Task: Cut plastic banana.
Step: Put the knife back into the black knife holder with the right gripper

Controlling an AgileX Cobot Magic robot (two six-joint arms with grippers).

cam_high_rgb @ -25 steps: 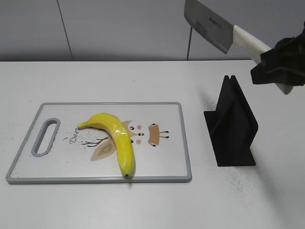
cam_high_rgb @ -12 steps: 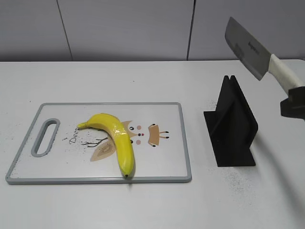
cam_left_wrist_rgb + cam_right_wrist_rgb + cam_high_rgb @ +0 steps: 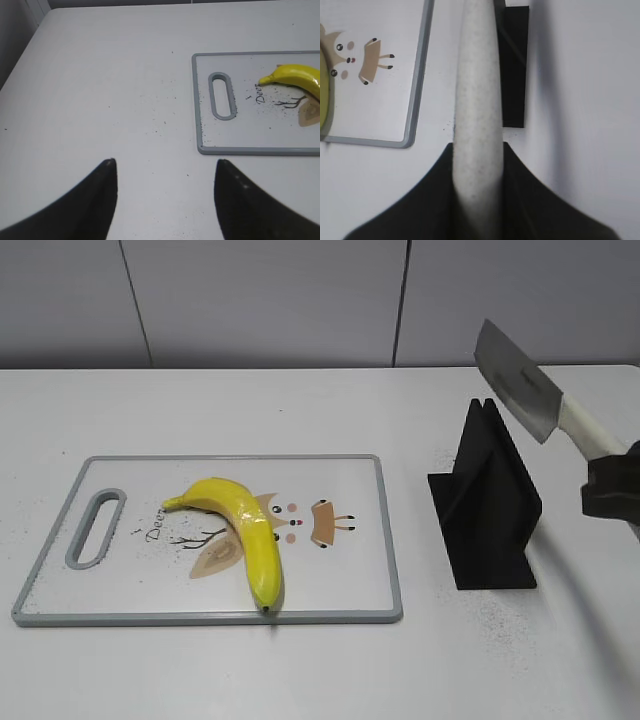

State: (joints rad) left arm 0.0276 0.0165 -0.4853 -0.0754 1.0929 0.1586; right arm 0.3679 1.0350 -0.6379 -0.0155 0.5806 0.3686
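Right wrist view shows the right gripper (image 3: 476,165) clenched around the pale handle of a cleaver (image 3: 520,392), whose blade hangs in the air above the black knife stand (image 3: 485,502) on the right of the table (image 3: 250,400). Left of the stand lies the cutting board (image 3: 340,580), with the plastic banana (image 3: 245,530) resting near its middle, dark tip toward the near edge. At the near left, the left gripper (image 3: 165,200) hovers over bare table, fingers spread and holding nothing.

spread fingers (image 3: 102,200), cutting board (image 3: 210,145), plastic banana (image 3: 295,80)
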